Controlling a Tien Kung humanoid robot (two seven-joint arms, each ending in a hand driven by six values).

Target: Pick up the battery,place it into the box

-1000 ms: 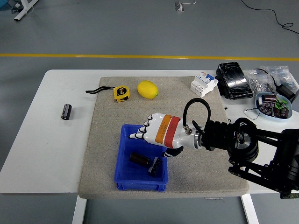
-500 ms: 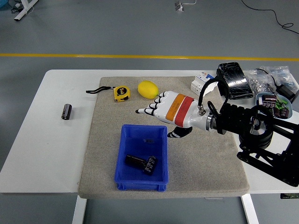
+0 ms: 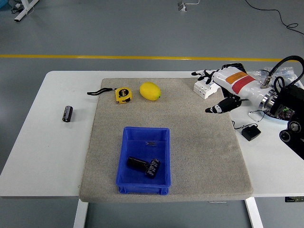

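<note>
At the right edge of the mat (image 3: 199, 142), the right hand (image 3: 223, 85) has pulled well back from the blue box (image 3: 124, 156) it was over a second ago, and now hangs near the white breaker (image 3: 205, 88) with fingers spread and empty. Two dark batteries (image 3: 144, 165) lie side by side in the box's near half, touching, so that placement looks finished. A further battery (image 3: 68, 113) lies on the bare table (image 3: 57, 142) at the far left, well apart from the hand, across the whole mat. The left arm is out of view.
</note>
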